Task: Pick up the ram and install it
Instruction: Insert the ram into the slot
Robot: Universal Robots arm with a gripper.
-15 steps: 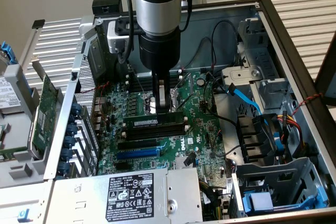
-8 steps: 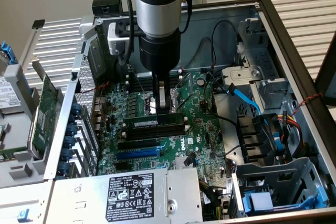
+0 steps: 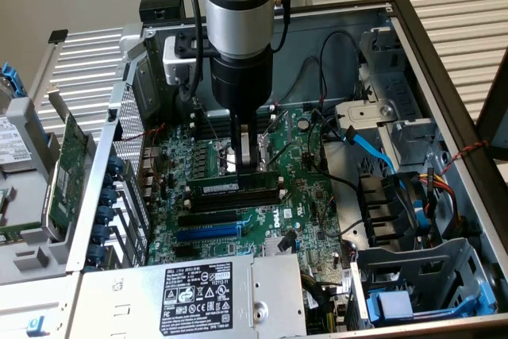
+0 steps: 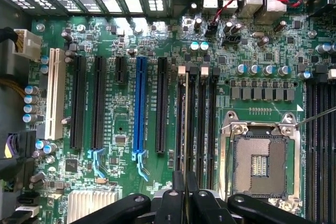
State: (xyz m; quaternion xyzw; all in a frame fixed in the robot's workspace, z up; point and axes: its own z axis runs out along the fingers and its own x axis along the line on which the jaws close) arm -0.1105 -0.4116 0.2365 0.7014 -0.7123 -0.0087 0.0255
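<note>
Over the memory slots (image 3: 238,201) of the motherboard (image 3: 294,212), inside the open PC case (image 3: 435,61), we see the claw (image 3: 242,166) clenched on the ram (image 3: 226,187), gripping its top edge near the middle. The ram stands upright on its long edge w/ its white label facing the ext. camera. It runs lengthwise along the black slots and sits right at them; we can't tell if it's seated. The arm (image 3: 238,13) comes straight down from above.

In the wrist view the ram (image 4: 187,124) shows edge-on as a thin strip running away from the claw (image 4: 185,184), among black slots w/ white end clips (image 4: 203,70). The bare CPU socket (image 4: 260,163) sits just beside that bank, and a blue slot (image 4: 140,108) lies on the bank's other side.

On the ext. view's left, a green expansion card (image 3: 70,168) stands beside the case's perforated wall. A power supply (image 3: 198,291) w/ a black label lies at the case's near end.
</note>
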